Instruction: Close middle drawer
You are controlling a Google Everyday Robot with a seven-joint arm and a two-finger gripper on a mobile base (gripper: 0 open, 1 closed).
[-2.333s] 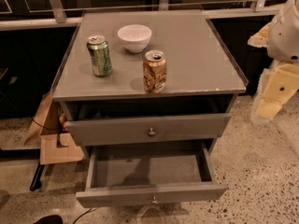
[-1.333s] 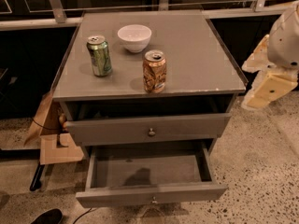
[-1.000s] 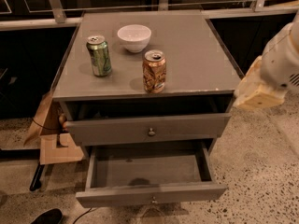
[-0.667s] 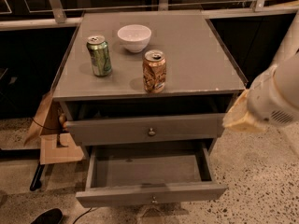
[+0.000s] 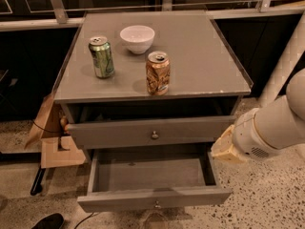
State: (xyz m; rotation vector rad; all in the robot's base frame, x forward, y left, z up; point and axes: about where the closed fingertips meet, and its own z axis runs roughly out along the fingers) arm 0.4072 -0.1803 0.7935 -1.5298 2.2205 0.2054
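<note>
The middle drawer [image 5: 119,200] is a grey wooden drawer pulled far out of the cabinet, and its inside shows empty. Its flat front faces me, with a small round metal knob [image 5: 157,205] at centre. My gripper [image 5: 225,149] is a cream-coloured end on the white arm. It hangs at the drawer's right side, beside its back right corner and just under the top drawer's right end. It holds nothing that I can see. The lowest drawer is hidden under the open one.
The top drawer [image 5: 190,130] stands slightly open above. On the cabinet top [image 5: 209,56] stand a green can [image 5: 102,57], an orange can [image 5: 157,73] and a white bowl [image 5: 137,38]. A cardboard box [image 5: 52,147] and a dark shoe [image 5: 46,221] lie left on the speckled floor.
My arm has swung down and to the left, from beside the cabinet top to the right side of the open middle drawer. The drawers and cans have not moved.
</note>
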